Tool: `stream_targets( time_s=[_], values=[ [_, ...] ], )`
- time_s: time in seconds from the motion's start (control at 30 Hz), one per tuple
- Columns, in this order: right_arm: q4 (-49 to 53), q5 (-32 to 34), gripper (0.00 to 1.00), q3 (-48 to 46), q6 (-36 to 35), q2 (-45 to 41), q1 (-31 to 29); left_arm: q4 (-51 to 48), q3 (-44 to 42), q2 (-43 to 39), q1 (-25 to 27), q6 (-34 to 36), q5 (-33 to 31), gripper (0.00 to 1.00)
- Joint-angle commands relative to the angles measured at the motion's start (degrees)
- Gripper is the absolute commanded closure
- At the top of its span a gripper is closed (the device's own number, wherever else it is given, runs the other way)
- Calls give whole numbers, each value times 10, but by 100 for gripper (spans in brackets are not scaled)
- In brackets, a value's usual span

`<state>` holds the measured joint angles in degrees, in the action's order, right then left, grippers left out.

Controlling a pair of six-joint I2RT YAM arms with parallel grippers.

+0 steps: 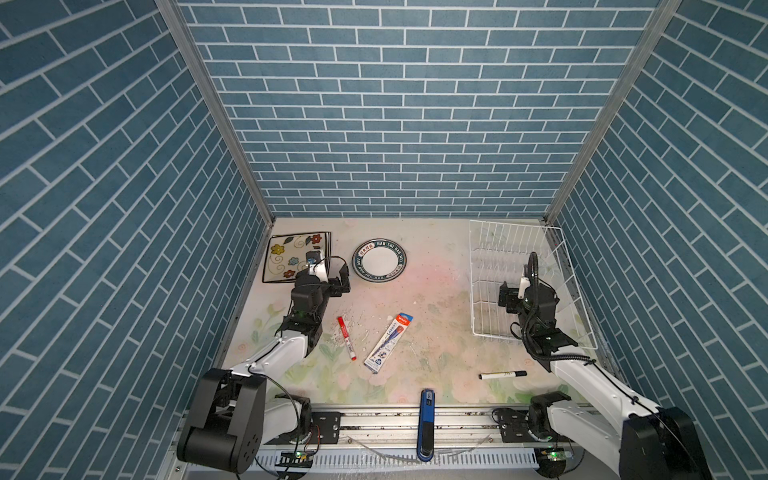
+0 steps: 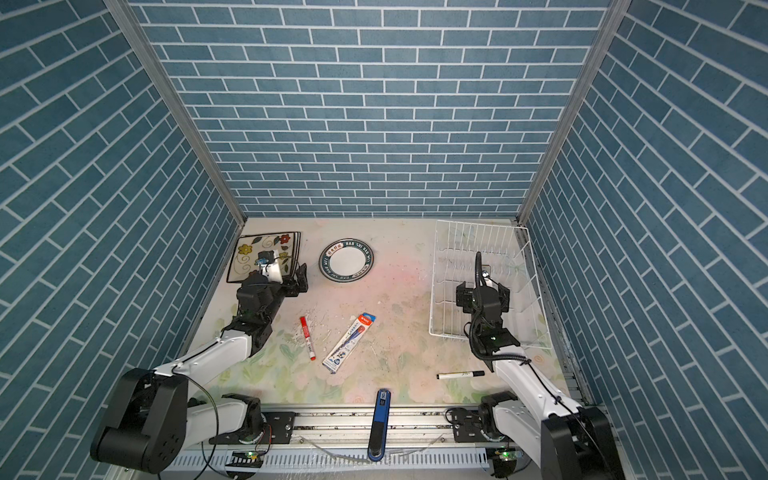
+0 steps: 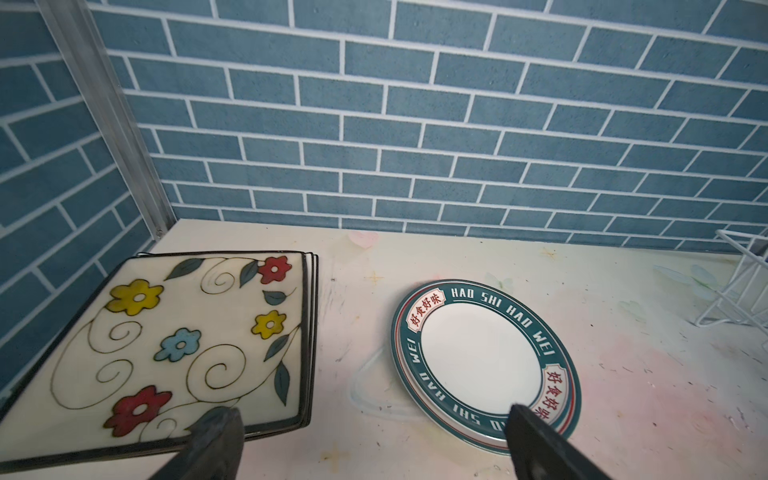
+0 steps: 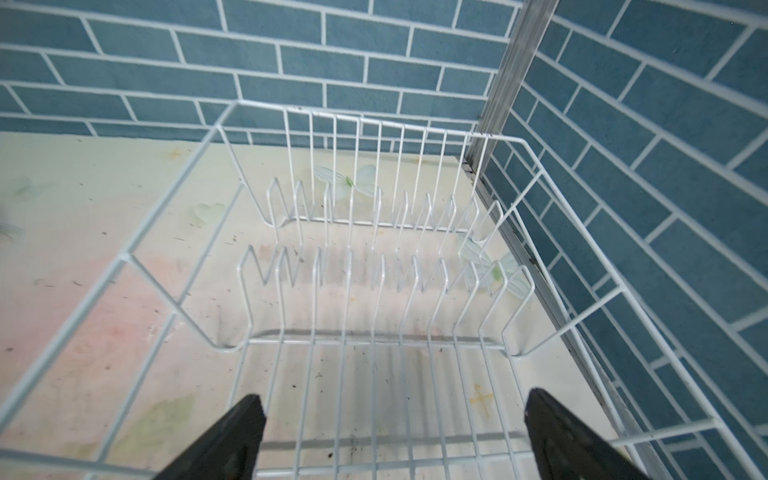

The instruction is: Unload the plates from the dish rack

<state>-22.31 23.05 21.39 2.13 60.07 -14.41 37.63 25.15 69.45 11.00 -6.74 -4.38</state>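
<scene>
Your dish rack (image 1: 472, 282) stands along the right wall, long axis running from near edge to back wall, and your right gripper (image 4: 395, 405) hangs over its near half, jaws spread wide and empty. The square plates (image 1: 286, 257) lie stacked face up in the back-left corner, the round plates (image 1: 379, 261) stacked just beside them, with your left gripper (image 3: 372, 419) spread wide and empty before both. A red marker (image 1: 346, 337), pen pack (image 1: 389, 343) and black marker (image 1: 502, 375) lie mid-table, clear of both stacks.

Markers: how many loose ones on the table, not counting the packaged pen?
2. Red marker lies left of centre, beside the packaged pen; black marker lies near the front right. More could be hidden from these views.
</scene>
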Motion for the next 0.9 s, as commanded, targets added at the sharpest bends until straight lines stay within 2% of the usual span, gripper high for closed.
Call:
stream_targets(
  time_s=[0.0,0.07,0.1,0.33,0.47,0.6,0.87],
  values=[
    [-152,-5,1,-28,-35,45,20,58,-11,-12,0,43,-31,0],
    [-218,-20,1,-42,-26,81,40,40,-15,-25,0,49,-34,0],
    [-199,-25,1,-36,-27,82,45,35,-18,-30,0,54,-37,0],
    [-256,-121,1,-71,19,88,134,44,-57,-76,0,86,-110,0],
    [-315,-144,1,-86,24,110,159,29,-71,-96,-1,102,-150,0],
    [-303,-175,1,-75,31,122,175,36,-88,-88,-2,110,-170,0],
    [-369,-228,1,-98,14,155,177,159,-138,-14,-12,126,-168,0]
  ],
)
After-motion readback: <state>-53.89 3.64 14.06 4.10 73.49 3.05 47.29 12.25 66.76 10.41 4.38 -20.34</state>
